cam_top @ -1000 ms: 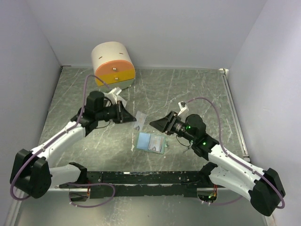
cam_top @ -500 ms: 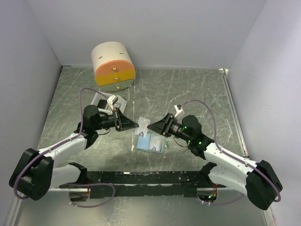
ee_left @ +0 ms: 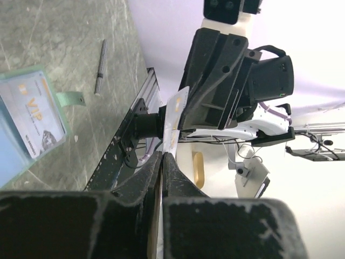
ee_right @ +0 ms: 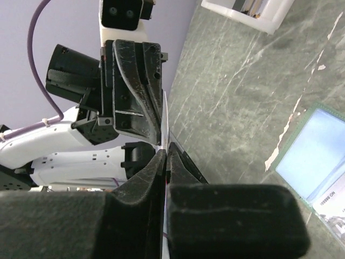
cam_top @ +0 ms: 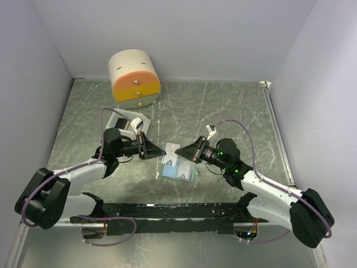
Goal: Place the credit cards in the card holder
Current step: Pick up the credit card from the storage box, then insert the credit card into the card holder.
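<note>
"VIP" in orange on card [ee_left: 29, 113] in open card holder [ee_left: 8, 162]; "NO" on same card, rt wrist view [ee_right: 329, 208]

Dark green marbled table [cam_top: 234, 106] with pale veins, cream cylinder [cam_top: 129, 62] with orange and yellow drawers [cam_top: 135, 81], pale blue card holder [cam_top: 172, 167] edged grey-green, white credit card [ee_left: 175, 116] marked orange.

holder [ee_left: 9, 154] is cut off in the left wrist view, box [ee_right: 248, 12] in the right; card [cam_top: 169, 149] print's too tiny from above.

I see the card holder [cam_top: 179, 170] lying on the desk [cam_top: 234, 111], in the middle. Just at its far side, my left claw [cam_top: 164, 151] and right claw [cam_top: 177, 149] meet, one credit card [cam_top: 170, 148] between them.
</note>
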Controlling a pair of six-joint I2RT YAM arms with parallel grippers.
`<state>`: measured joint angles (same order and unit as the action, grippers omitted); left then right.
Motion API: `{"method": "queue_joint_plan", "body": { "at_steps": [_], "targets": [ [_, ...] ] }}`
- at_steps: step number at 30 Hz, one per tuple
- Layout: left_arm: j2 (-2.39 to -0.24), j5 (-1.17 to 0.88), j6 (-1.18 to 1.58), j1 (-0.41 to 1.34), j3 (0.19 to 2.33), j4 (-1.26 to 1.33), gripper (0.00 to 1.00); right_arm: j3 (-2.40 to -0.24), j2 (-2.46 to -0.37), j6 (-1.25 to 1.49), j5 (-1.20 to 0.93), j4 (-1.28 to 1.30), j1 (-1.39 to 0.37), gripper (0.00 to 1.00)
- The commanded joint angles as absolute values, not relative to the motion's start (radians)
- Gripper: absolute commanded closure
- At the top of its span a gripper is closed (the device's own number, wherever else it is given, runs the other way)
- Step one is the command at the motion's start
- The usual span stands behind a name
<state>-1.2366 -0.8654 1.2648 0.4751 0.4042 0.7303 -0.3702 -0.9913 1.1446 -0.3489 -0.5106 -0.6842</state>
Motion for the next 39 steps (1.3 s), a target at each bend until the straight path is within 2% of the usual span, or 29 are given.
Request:
{"method": "queue_joint_plan", "body": {
  "at_steps": [1, 2, 4, 7, 10, 21, 31, 39],
  "targets": [
    [-1.245, -0.867, 1.233, 0.492, 0.392, 0.742, 0.77, -0.347, -0.969, 1.144, -0.343, -0.545, -0.683, 1.0],
    [-1.239, -0.856, 1.209, 0.493, 0.393, 0.705, 0.66, -0.347, -0.962, 1.138, -0.336, -0.528, -0.683, 1.0],
    [-1.224, -0.827, 1.144, 0.499, 0.4, 0.613, 0.56, -0.353, -0.95, 1.117, -0.319, -0.474, -0.683, 1.0],
    [-1.2, -0.772, 1.046, 0.506, 0.426, 0.454, 0.49, -0.361, -0.928, 1.083, -0.288, -0.394, -0.683, 1.0],
    [-1.192, -0.713, 0.974, 0.519, 0.438, 0.342, 0.47, -0.363, -0.898, 1.052, -0.245, -0.316, -0.683, 1.0],
    [-1.366, -0.539, 0.814, 0.63, 0.472, 0.226, 0.61, -0.385, -0.965, 0.93, -0.111, -0.135, -0.681, 1.0],
    [-1.472, -0.442, 0.753, 0.671, 0.496, 0.2, 0.81, -0.358, -1.086, 0.941, -0.099, -0.218, -0.68, 1.0],
    [-1.495, -0.382, 0.721, 0.685, 0.499, 0.173, 0.87, -0.344, -1.149, 0.955, -0.075, -0.273, -0.675, 1.0]
  ]
}}
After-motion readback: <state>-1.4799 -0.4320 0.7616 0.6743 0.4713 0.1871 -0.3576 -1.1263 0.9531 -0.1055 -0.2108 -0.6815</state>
